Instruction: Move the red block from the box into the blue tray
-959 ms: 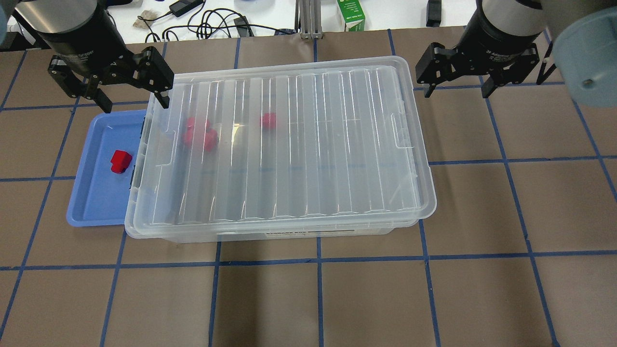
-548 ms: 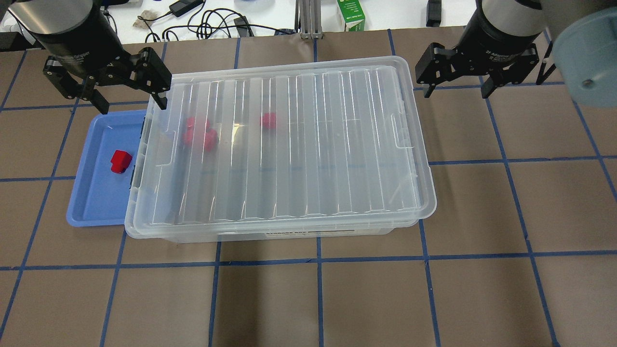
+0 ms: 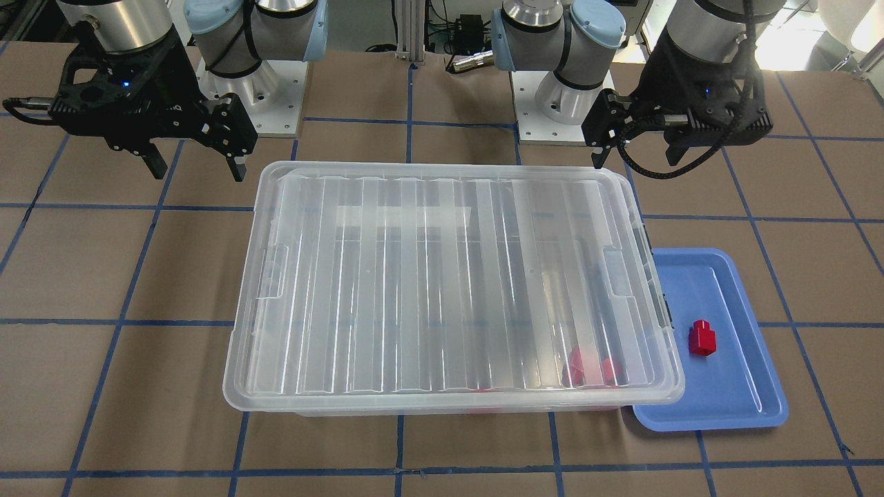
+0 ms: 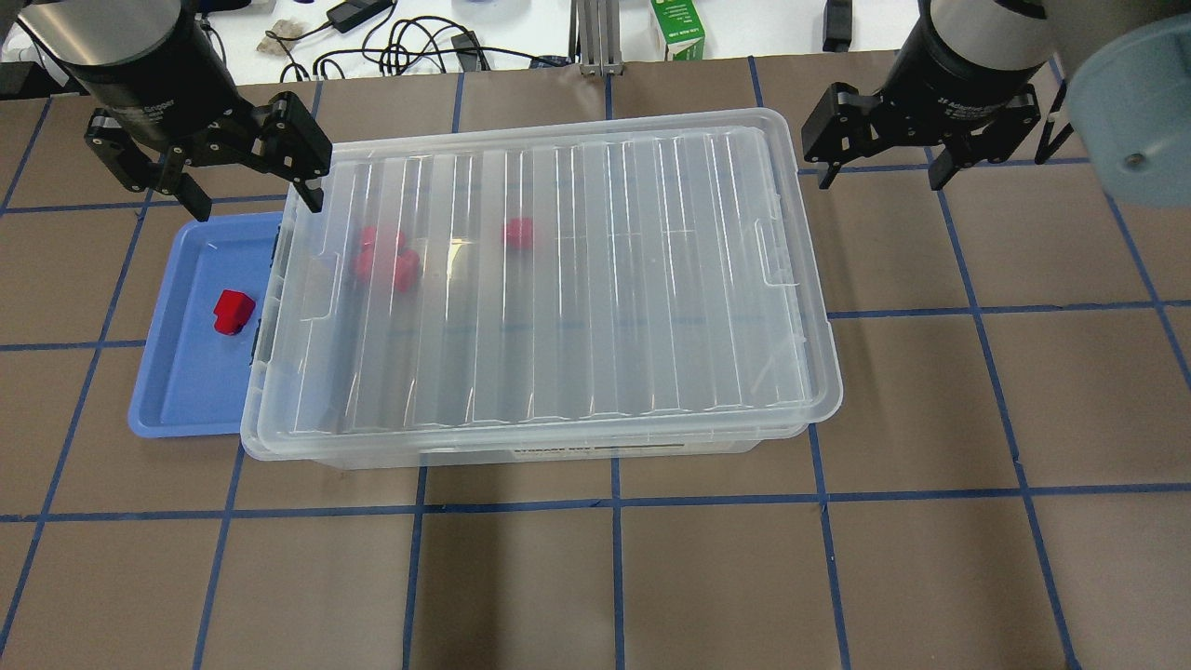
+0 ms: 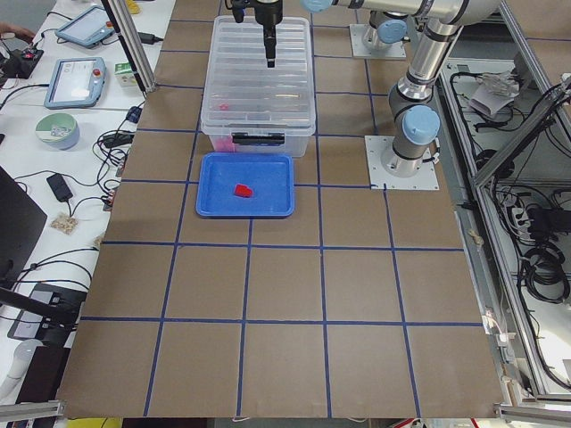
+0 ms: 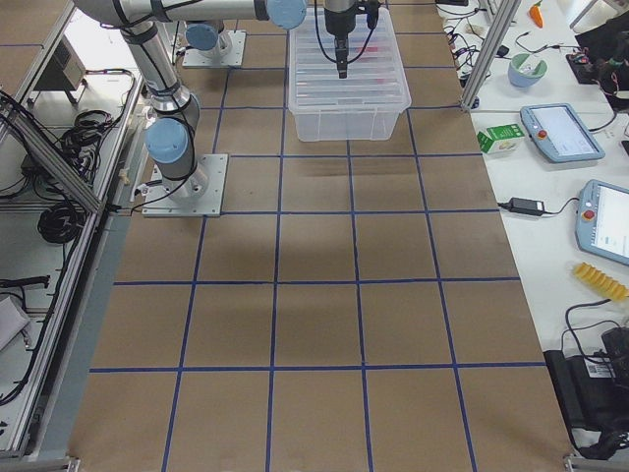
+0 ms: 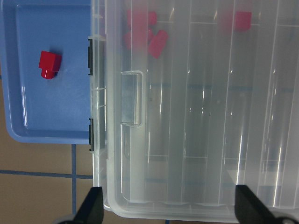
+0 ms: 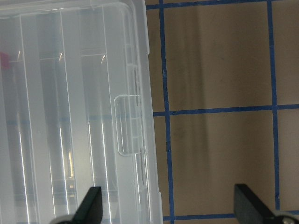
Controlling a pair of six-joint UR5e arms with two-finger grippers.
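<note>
One red block (image 4: pixel 233 311) lies in the blue tray (image 4: pixel 191 381), also in the front view (image 3: pixel 702 338) and left wrist view (image 7: pixel 49 64). The clear box (image 4: pixel 558 279) has its ribbed lid on, and the lid overhangs the tray's edge. Several more red blocks (image 4: pixel 386 258) show blurred through the lid. My left gripper (image 4: pixel 253 201) is open and empty, above the tray's far end and the box's corner. My right gripper (image 4: pixel 882 177) is open and empty, beyond the box's far right corner.
The brown table carries a grid of blue tape. Both robot bases (image 3: pixel 248 76) stand behind the box. Cables and a green carton (image 4: pixel 677 30) lie on the white bench past the table's far edge.
My left gripper has barely moved. The right gripper, the box, the tray and the blocks have not moved.
</note>
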